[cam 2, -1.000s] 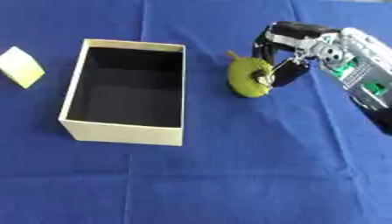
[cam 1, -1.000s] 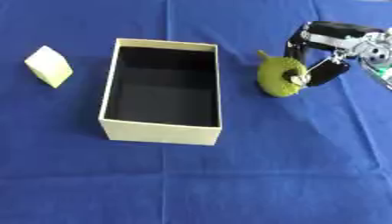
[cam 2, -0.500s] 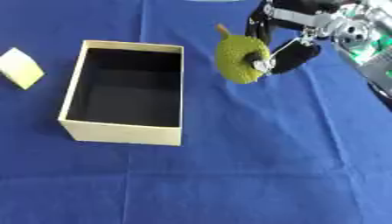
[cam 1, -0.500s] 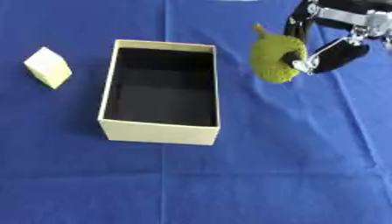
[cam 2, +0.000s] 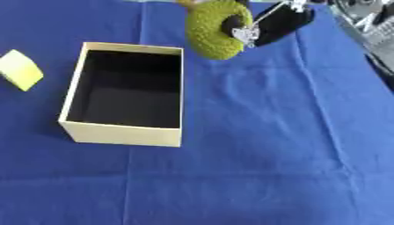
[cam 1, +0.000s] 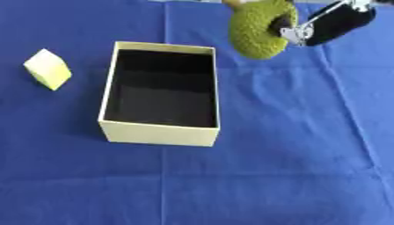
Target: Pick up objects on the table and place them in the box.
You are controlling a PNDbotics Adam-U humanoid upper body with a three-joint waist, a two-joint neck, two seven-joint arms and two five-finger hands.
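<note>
Right eye view: my right hand [cam 2: 281, 23] pinches the bumpy green fruit [cam 2: 213, 30] beside the cream cardboard box [cam 2: 171, 136]; releasing early drops it outside.

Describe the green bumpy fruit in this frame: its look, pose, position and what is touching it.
The green fruit is oval, yellow-green, with a rough, knobbly skin like a jackfruit and a short brownish stem at its top. It is off the blue tablecloth, held up by the right hand, whose dark fingers curl round its right side. It hangs near the far right corner of the open cream box, not yet over the dark inside.
</note>
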